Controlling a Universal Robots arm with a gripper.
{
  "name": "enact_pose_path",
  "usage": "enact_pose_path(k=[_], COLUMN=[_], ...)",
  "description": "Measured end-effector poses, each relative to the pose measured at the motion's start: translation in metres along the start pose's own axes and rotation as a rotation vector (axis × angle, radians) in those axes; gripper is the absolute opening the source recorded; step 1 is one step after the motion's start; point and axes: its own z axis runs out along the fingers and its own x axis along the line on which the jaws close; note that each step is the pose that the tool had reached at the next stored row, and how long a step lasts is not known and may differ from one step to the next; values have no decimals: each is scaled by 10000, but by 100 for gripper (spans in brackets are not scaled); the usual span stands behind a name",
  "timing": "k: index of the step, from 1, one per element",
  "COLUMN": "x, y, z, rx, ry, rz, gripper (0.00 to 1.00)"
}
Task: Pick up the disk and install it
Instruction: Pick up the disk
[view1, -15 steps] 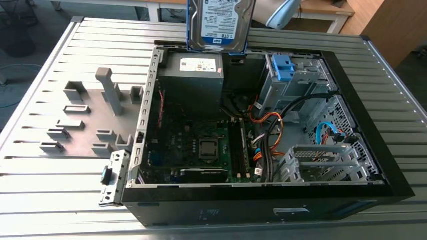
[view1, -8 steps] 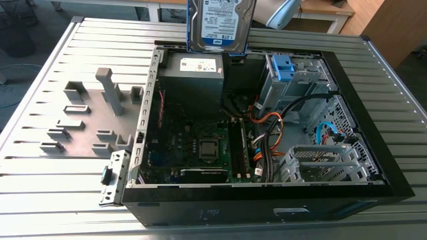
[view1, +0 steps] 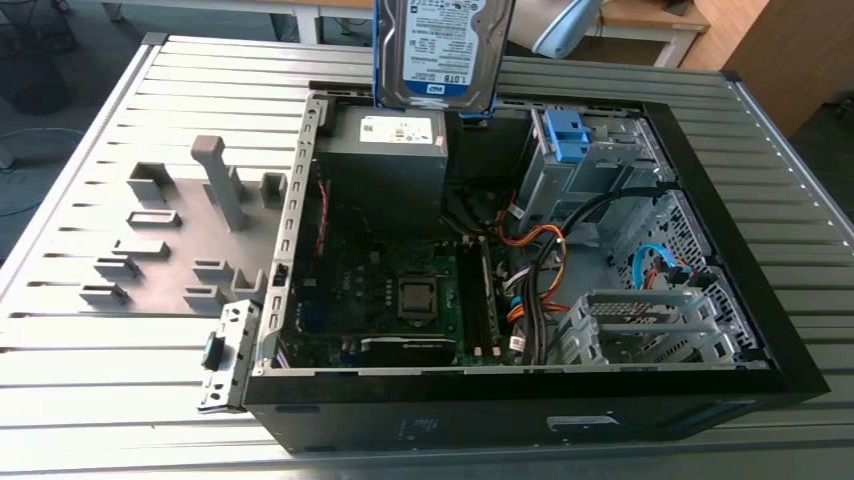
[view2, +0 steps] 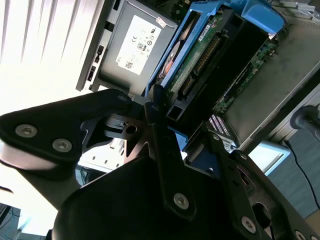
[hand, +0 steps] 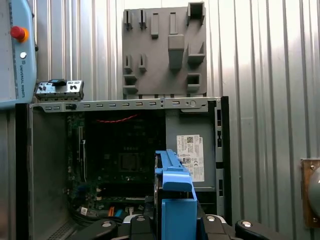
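Note:
The disk, a silver drive with a white-and-blue label and blue side rails, hangs upright above the far edge of the open computer case, over the grey power supply. In the second wrist view my gripper is shut on the disk, with black fingers pressing on its blue-railed sides and its green circuit-board face showing. In the first wrist view the disk's blue rail stands edge-on between the gripper's black fingers, above the case interior.
Inside the case lie the motherboard, orange and black cables, a bare blue bracket in the drive bay and a metal drive cage. A grey fixture plate sits on the exterior view's left. A pendant lies beside the case.

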Motion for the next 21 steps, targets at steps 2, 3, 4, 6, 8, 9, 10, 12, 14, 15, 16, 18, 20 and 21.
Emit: enact_pose_path(k=[2, 3, 4, 6, 8, 9, 10, 12, 14, 15, 16, 18, 20, 21], x=[5, 8, 9, 29, 33, 35, 37, 42, 48, 51, 54, 63, 74, 81], y=[0, 0, 0, -1, -1, -2, -2, -2, -2, -2, -3, -3, -4, -4], z=[0, 1, 1, 2, 2, 2, 3, 3, 3, 4, 4, 4, 5, 6], rx=[1, 1, 1, 5, 5, 5, 5, 6, 6, 6, 6, 6, 7, 7], ry=[15, 24, 27, 91, 99, 103, 108, 115, 123, 126, 129, 134, 135, 135], rz=[0, 0, 0, 2, 2, 2, 2, 2, 2, 2, 2, 2, 2, 3], gripper=[36, 36, 36, 36, 36, 36, 36, 36, 36, 36, 36, 36, 36, 36])
